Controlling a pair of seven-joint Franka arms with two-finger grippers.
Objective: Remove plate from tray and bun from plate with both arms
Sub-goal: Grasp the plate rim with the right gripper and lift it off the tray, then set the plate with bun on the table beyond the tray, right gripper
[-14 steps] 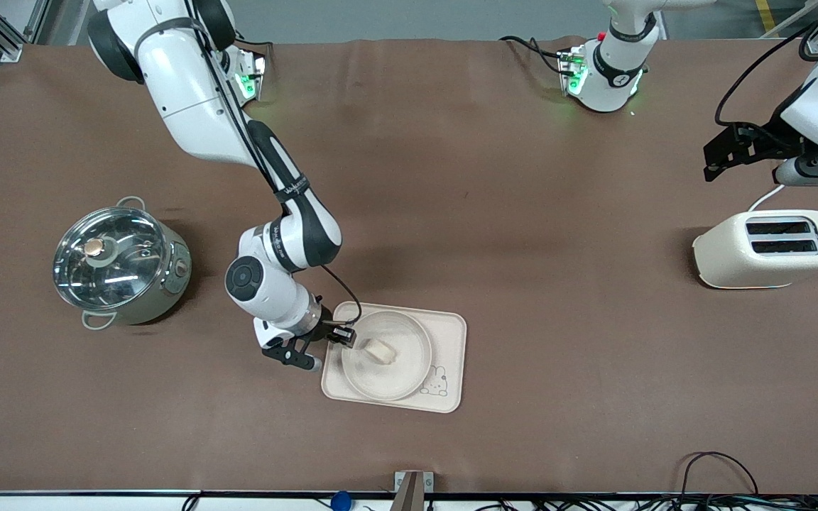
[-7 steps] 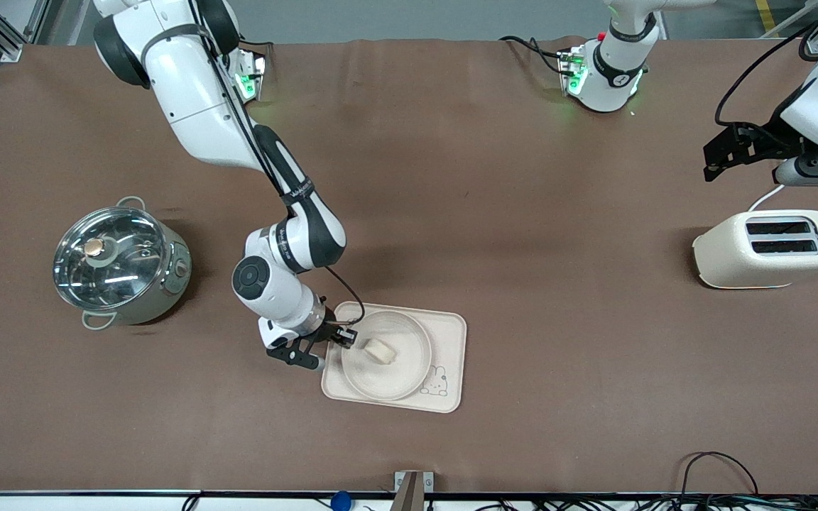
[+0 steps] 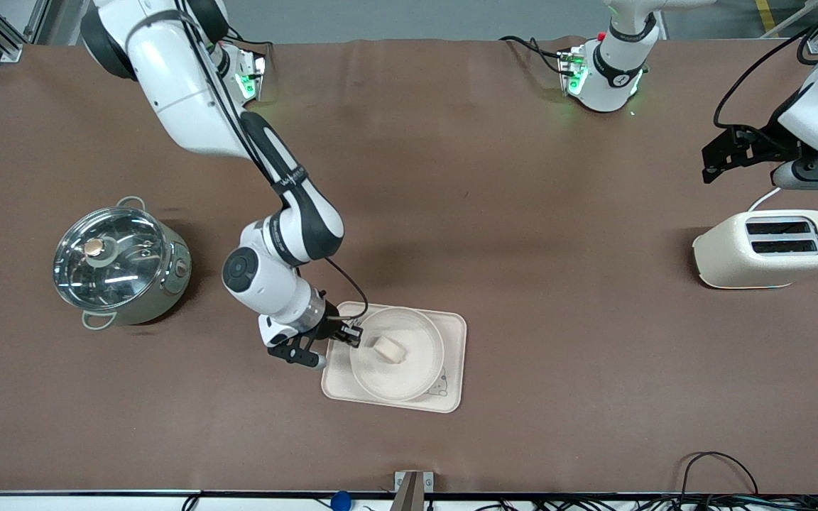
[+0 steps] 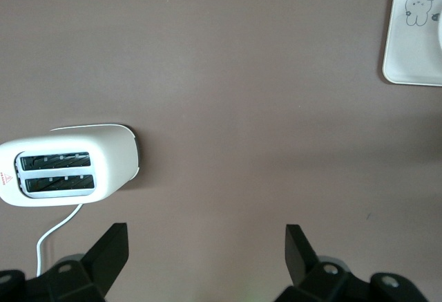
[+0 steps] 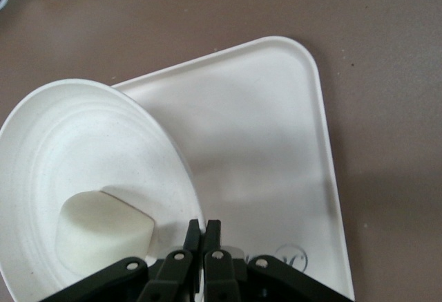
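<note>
Brown mat over the whole surface (image 3: 494, 213), with a lidded steel pot (image 3: 119, 264) down at the right arm's end and a cream toaster (image 3: 768, 248) at the left arm's end. The tray (image 3: 454, 341) sat nearer the front camera, roughly mid-surface.

What just changed: a second earlier the right claw (image 3: 353, 336) was partly apart at the plate's edge, and the plate (image 3: 409, 369) lay flat and centred on the tray. Then the claw snapped fully together on the rim — in the right wrist view the two fingers (image 5: 190, 236) met right on the plate's lip (image 5: 181, 157). The plate had also come up on that side and shifted toward the rabbit drawing (image 4: 418, 8), covering most of it in the front view. So I'd say the grasp was made and the lift-off of the plate had begun, though the plate was not yet clear of the tray.

The bun (image 3: 389, 348) was in the plate, just beside the right claw's tips, apart from them — it looked likely to slide if the tilt got steeper.

The left claw (image 3: 725, 152) hung over the surface just by the toaster, fingers wide apart and holding nothing, well apart from the tray; that arm was waiting.
</note>
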